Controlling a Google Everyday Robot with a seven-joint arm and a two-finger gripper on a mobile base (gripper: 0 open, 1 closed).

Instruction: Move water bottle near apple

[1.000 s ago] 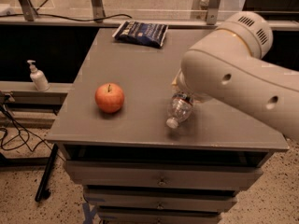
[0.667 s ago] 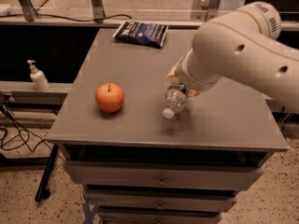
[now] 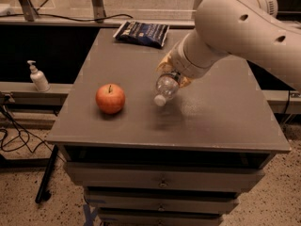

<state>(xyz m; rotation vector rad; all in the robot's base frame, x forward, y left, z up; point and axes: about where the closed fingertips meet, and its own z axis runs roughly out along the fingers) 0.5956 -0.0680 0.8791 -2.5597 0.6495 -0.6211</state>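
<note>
The red-orange apple [image 3: 110,98] sits on the grey table top [image 3: 216,121], left of centre. The clear ribbed water bottle [image 3: 166,87] hangs tilted above the table, white cap pointing down and left, its upper part hidden by my gripper [image 3: 173,72]. The gripper is shut on the bottle's body and holds it lifted, to the right of the apple with a gap between them. The big white arm comes in from the upper right and hides much of the gripper.
A dark blue snack bag [image 3: 142,32] lies at the table's back edge. A white pump dispenser bottle [image 3: 37,77] stands on a lower ledge to the left. Drawers are below the table top. Cables lie on the floor at left.
The gripper has lifted the bottle off the table and carried it left and back, closer to the apple. The arm has swung up and left.
</note>
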